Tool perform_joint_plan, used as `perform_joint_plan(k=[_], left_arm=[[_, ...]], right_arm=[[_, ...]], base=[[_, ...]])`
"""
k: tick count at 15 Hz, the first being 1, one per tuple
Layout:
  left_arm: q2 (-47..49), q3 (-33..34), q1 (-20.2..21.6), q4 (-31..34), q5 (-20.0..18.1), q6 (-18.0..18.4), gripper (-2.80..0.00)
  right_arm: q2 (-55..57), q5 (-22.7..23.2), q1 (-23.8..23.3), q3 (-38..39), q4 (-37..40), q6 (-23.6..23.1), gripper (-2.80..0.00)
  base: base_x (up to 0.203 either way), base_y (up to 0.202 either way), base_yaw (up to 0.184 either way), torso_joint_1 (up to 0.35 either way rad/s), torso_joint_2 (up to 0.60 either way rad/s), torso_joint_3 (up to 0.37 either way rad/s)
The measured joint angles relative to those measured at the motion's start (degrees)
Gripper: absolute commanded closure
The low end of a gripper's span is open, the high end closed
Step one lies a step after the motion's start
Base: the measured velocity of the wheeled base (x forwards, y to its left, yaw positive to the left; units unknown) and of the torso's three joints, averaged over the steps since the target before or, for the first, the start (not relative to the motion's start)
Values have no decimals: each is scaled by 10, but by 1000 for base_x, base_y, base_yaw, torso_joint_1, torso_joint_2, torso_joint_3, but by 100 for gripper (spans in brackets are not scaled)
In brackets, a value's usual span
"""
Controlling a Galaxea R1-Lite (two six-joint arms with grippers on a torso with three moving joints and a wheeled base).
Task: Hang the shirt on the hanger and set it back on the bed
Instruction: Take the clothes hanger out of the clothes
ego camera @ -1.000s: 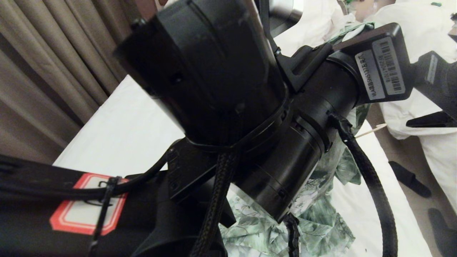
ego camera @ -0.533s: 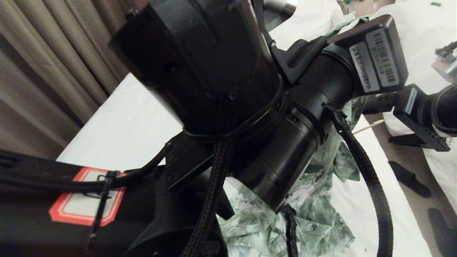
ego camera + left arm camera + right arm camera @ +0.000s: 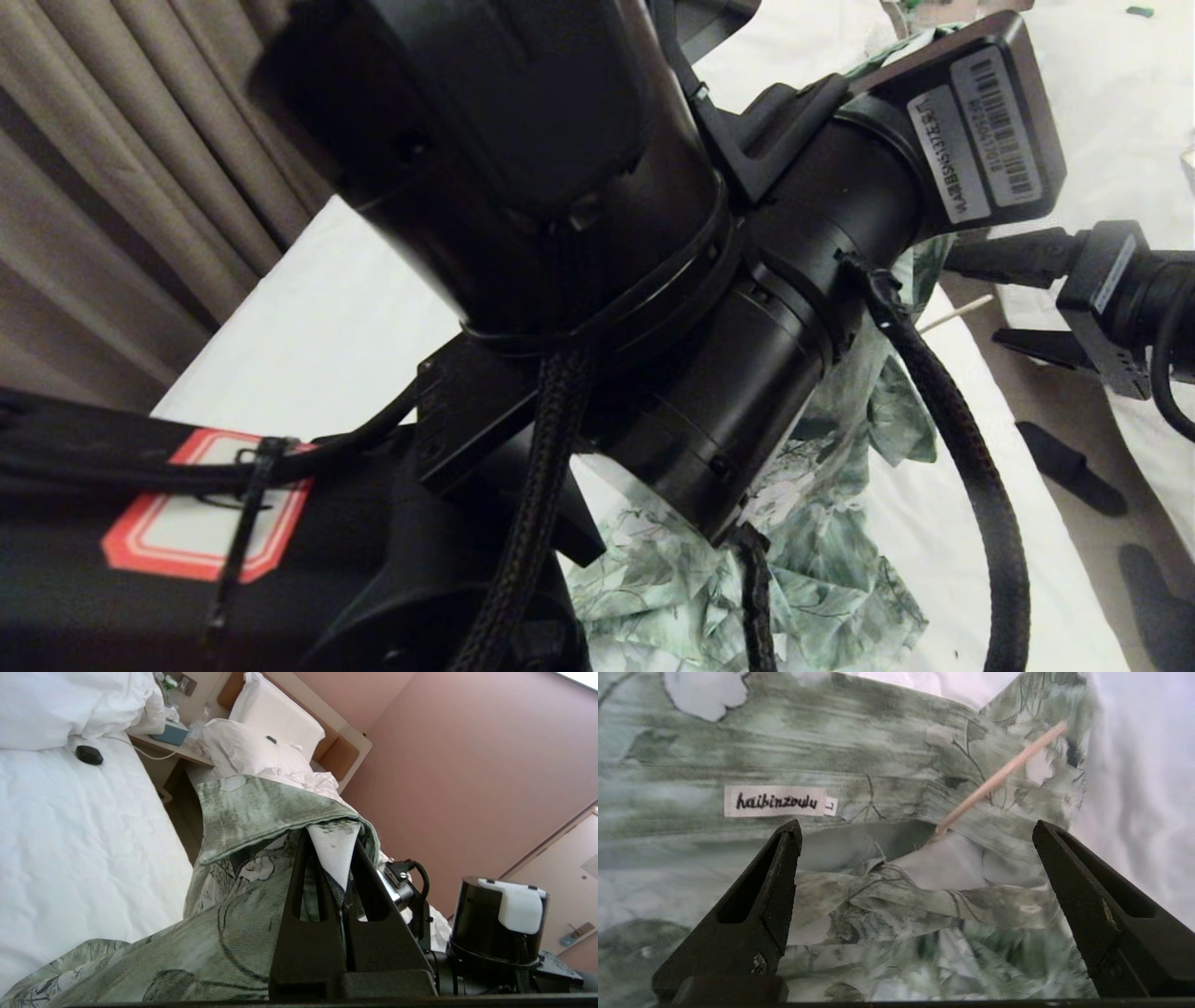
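The left gripper (image 3: 343, 891) has its two black fingers (image 3: 299, 891) pressed together on a pale fold of the shirt (image 3: 261, 812), pinching the fabric by its collar edge and holding it raised above the bed (image 3: 84, 849); from that pinch the green-and-white cloth drapes down past the wrist and onto the white sheet. The right gripper (image 3: 915, 830) has its fingers (image 3: 777, 858) spread wide with nothing between them, facing the inside of the shirt's neck. Just beyond the right gripper's left fingertip sits a white neck label (image 3: 774, 801) printed "haibinzoulu", with a small size tab (image 3: 830, 806) beside it reading "L". A thin cream arm of the hanger (image 3: 999, 777) sticks out of the shirt's fabric between the two right fingertips, slanting away from the label. In the head view the left arm (image 3: 560, 233) fills most of the frame in front of the shirt, and a white barcode sticker (image 3: 990, 131) on it cannot be read in full. The shirt's lower part lies crumpled on the bed beneath that arm, and the hanger's tip pokes out of the shirt toward the right gripper.
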Motion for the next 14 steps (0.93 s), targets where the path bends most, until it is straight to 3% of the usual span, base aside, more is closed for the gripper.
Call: perform_joint_plan(k=[10, 11, 14], left_arm=[[-4, -6, 3, 1, -1, 0, 0], [-4, -6, 3, 2, -1, 0, 0], [-7, -8, 4, 3, -1, 0, 0]], right_arm=[[29, 16, -15, 38, -114, -35, -280], [33, 17, -17, 38, -125, -36, 0], [40, 22, -18, 38, -143, -36, 0]], base=[[0, 0, 0, 0, 0, 0], [0, 0, 0, 0, 0, 0], [0, 0, 0, 0, 0, 0]])
